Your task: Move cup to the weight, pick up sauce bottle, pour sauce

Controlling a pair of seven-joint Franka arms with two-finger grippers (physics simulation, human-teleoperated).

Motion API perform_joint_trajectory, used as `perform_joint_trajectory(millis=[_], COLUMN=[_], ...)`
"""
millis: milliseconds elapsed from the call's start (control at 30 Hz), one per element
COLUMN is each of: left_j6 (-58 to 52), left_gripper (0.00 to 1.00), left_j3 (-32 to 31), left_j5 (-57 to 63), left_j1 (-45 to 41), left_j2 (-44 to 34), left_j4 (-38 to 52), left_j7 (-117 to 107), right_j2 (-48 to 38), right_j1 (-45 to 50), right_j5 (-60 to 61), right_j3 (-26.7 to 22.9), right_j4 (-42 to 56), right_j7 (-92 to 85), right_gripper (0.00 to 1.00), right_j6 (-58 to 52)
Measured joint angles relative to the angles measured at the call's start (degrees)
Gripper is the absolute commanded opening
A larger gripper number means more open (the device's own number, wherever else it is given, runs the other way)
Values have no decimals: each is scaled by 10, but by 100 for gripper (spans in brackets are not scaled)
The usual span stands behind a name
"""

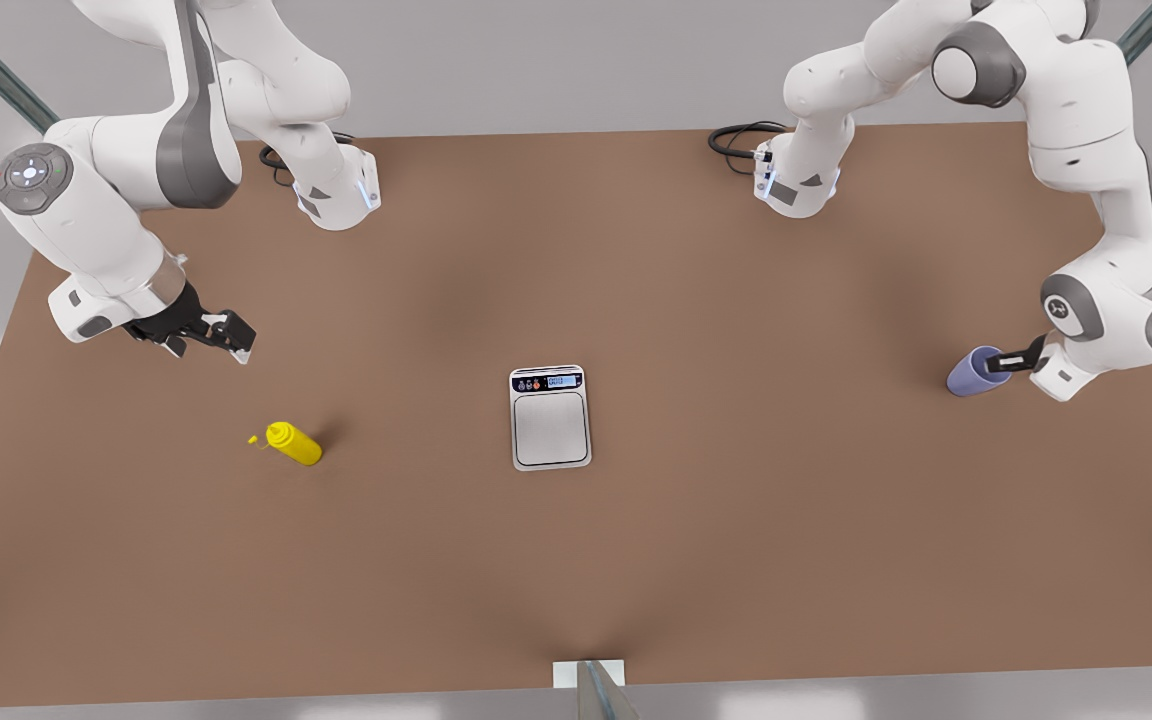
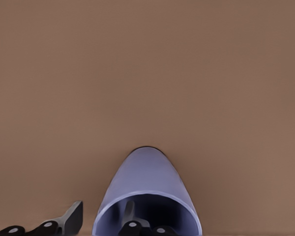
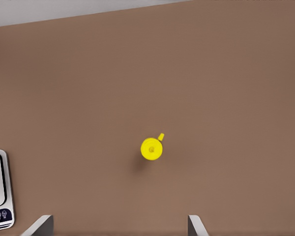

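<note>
Left end effector [image 1: 1004, 362], at the front view's right, straddles the cup's rim, not yet gripping it: one finger inside, one outside the wall, per left wrist view [image 2: 147, 196]. Cup is plain lavender-blue, no handle, dark inside; looks light, stiff, prob. smooth, so a rim grip may let it swing or slip. Well apart from the scale [image 1: 550, 417] at worktop [image 1: 736, 520] centre.

Right end effector [image 1: 221, 335], spread, hovers above the sauce bottle [image 1: 294, 443], not touching. Bottle is small, bright yellow, ribbed cap, thin nozzle; likely light and squeezable, so best gripped mid-body w/ gentle force.
</note>
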Motion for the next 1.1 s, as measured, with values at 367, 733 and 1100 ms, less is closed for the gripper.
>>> perform_joint_trajectory(millis=[367, 733, 1100], left_j6=[-7, -150, -189], left_gripper=[21, 21, 21], left_j3=[-1, -53, -275], left_j5=[0, 23, 7], left_j1=[0, -158, -299], left_j2=[2, -42, 28], left_j4=[0, 107, 248], left_j7=[-32, -153, -676], right_j2=[1, 1, 77], right_j1=[0, 0, 9], right_j5=[0, 0, 56], right_j3=[0, 0, -13], right_j4=[0, 1, 111], right_j7=[0, 0, 206], right_gripper=[100, 100, 100], right_j6=[1, 1, -65])
